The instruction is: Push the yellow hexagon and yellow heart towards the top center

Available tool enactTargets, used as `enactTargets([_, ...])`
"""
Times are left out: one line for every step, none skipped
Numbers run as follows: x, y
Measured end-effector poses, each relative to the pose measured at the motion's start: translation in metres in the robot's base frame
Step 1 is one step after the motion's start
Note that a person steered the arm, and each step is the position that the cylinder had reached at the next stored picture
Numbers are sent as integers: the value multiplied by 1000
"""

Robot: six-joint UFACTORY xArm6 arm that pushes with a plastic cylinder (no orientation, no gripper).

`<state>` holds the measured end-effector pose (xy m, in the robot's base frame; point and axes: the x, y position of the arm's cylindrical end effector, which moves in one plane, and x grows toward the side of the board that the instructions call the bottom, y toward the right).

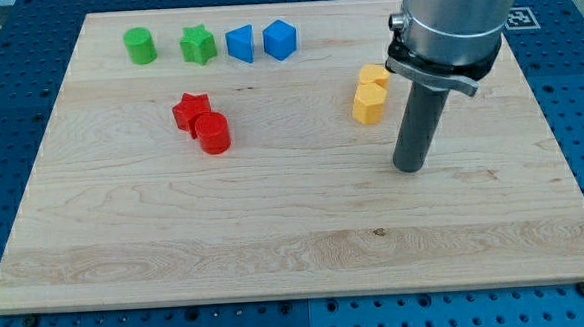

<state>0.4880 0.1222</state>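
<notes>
Scene: A rod-ended arm works a pale wooden surface, its tip planted right of centre.
Hand: None is fitted, so there is nothing to stand apart or together; the bare rod does the pushing.
Yellow pair: The yellow hexagon and yellow heart sit touching, heart nearer the view's top, just left of and above the tip, which appears clear of both.
Bystanders: A green cylinder, green star, blue triangle and blue cube line the top edge; a red star and red cylinder lie left of centre.
Step in hand: Likely lining up behind the pair.
Doing it well: Best to come in below and right of the hexagon, pushing up-left so both blocks travel together.
Risk: An off-centre shove could split the pair or nudge the blue cube.
</notes>
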Motion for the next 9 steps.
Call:
enactTargets([-13,-10])
enactTargets([-21,-27])
enactTargets([-37,-28])
enactTargets([-55,-28])
enactTargets([-73,-28])
enactTargets([-88,-28])
enactTargets([-105,-28])
enactTargets([-125,-28])
enactTargets([-146,-28])
